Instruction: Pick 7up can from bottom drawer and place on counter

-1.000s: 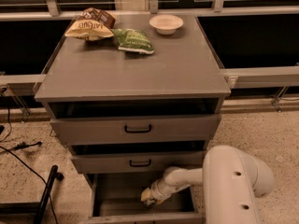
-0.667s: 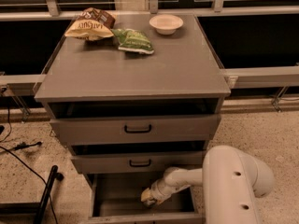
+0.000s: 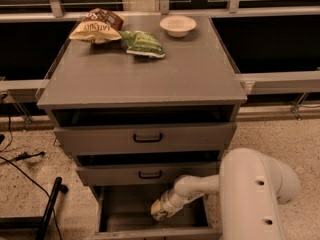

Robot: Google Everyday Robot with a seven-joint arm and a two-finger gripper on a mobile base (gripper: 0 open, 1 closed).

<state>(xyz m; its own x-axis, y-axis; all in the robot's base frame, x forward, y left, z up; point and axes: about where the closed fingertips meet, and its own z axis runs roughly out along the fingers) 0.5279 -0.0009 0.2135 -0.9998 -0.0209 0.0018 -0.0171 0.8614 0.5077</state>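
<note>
Almost nothing has moved since a second ago: your arm [image 3: 196, 185] still reaches down into the bottom drawer [image 3: 122, 211], and the gripper [image 3: 161, 211] sits a little higher. The bottom drawer is pulled out, and the gripper is low inside it, about in the middle, a bit toward the front edge. You cannot tell if the gripper is open or closed. You cannot make out the 7up can by itself either; there is only a pale lump at the end of the arm, down in the drawer. The arm goes in from the right side, under the middle drawer [image 3: 112, 174], and the big white part of your robot [image 3: 255, 199] stands at the drawer's front right corner. The middle drawer and the top drawer [image 3: 100, 139] are both out a little. Up on the counter [image 3: 150, 79] three things lie along the back edge. A brown and yellow snack bag [image 3: 97, 26] is near the back left corner. A green snack bag [image 3: 141, 43] lies just beside it. A small white bowl [image 3: 178, 25] sits to the right of them. On the floor to the left of the cabinet lie black cables [image 3: 20, 159] and a black pole [image 3: 50, 211].
</note>
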